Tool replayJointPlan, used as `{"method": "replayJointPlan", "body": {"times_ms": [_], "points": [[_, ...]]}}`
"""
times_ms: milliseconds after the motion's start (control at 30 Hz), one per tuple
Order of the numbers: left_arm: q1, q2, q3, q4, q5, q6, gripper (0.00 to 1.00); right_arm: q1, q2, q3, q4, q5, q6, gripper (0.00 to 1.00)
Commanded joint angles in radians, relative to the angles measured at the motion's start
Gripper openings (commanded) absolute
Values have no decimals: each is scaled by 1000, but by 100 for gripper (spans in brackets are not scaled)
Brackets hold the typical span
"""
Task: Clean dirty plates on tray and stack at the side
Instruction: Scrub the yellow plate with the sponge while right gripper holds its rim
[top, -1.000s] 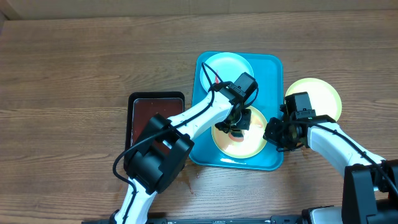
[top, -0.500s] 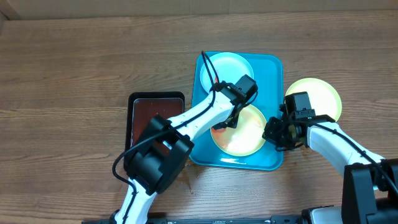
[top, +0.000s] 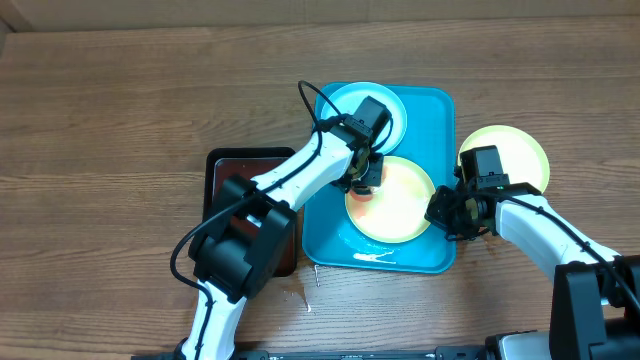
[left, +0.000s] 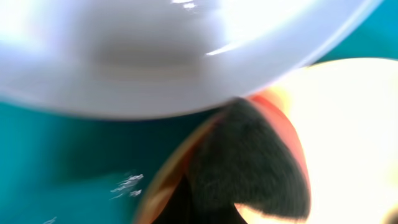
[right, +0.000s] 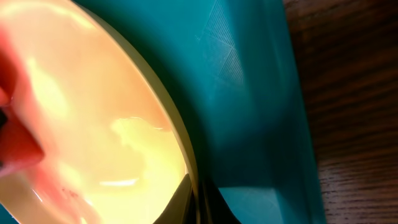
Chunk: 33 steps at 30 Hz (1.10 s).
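Three plates matter here. A pale plate (top: 362, 100) lies at the upper end of the blue tray (top: 440, 140), a yellow-rimmed plate (top: 405, 205) lies lower in that tray, and a side plate (top: 510, 150) rests on the tabletop (top: 120, 120) just right of the tray.

The right gripper (top: 447, 213) is at the yellow-rimmed plate's right edge. Its wrist view shows the jaws pinched over that rim.

The left gripper (top: 362, 180) is at the opposite, upper-left edge, beside a red patch (right: 18, 149). Its view is too blurred to tell whether its jaws are gripping a wiper.

Being round, the plate has no long axis. The tray's long axis runs top to bottom of the overhead frame. The wipe would likely go rightward from the left jaws, across the plate's face toward the pinned rim.
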Motion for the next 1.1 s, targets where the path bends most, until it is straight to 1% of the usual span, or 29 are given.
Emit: {"method": "replayJointPlan", "body": {"times_ms": [0,200,267,400,500,600,700,833,1000,1067], "points": [[-36,24,-11,37,200,11,4,-5,4,13,2,29,8,4],[-84,49,-11,100,193,26,4,-5,4,13,0,29,8,4],[-92,71,-11,104,214,26,4,-5,4,13,-1,29,8,4],[-92,107,-11,73,277,27,4,-5,4,13,0,29,7,4],[-77,99,-10,24,230,26,4,-5,4,13,0,29,7,4],[-59,81,-9,-43,113,2,4,-5,4,13,0,29,7,4],[-43,65,-9,-125,-64,-51,4,-5,4,13,0,29,7,4],[-19,61,-9,-181,-248,-57,4,-5,4,13,0,29,7,4],[-5,61,-9,-220,-438,-57,4,-5,4,13,0,29,7,4],[-5,61,-7,-231,-465,-57,4,-5,4,13,0,29,7,4]]}}
